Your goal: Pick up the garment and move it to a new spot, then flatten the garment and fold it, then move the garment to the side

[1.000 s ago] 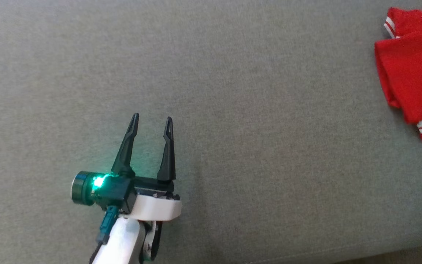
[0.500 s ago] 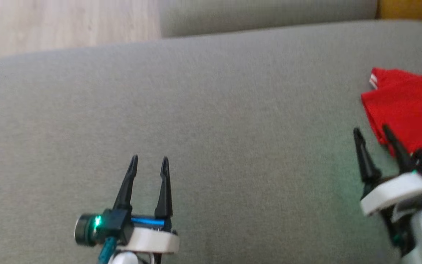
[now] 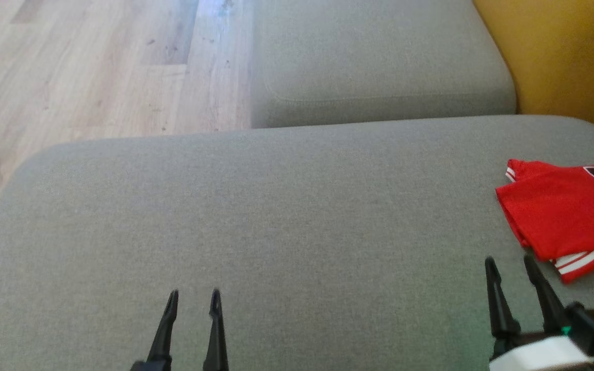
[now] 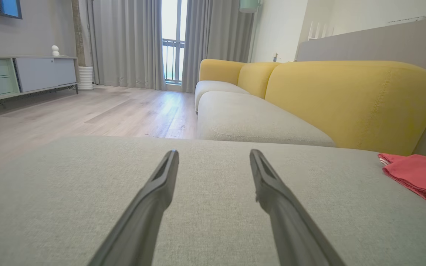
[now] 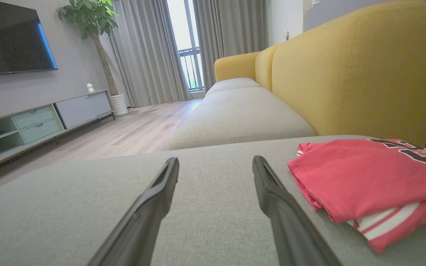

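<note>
Nearby, folded garment [image 3: 565, 216] just right of right gripper [image 3: 508, 259] — fingers apart, empty; left gripper [image 3: 194, 292] likewise.

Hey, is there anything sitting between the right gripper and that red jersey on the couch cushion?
Nothing visible does. The right gripper is open and sits just short of the folded red jersey, with only grey cushion fabric between them. The jersey's striped edge lies up and to the right of the fingertips.

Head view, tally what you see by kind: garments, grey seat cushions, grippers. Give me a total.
Garment: 1
Seat cushions: 2, near cushion and far cushion
Grippers: 2, left gripper and right gripper, both open
Total: 5
</note>
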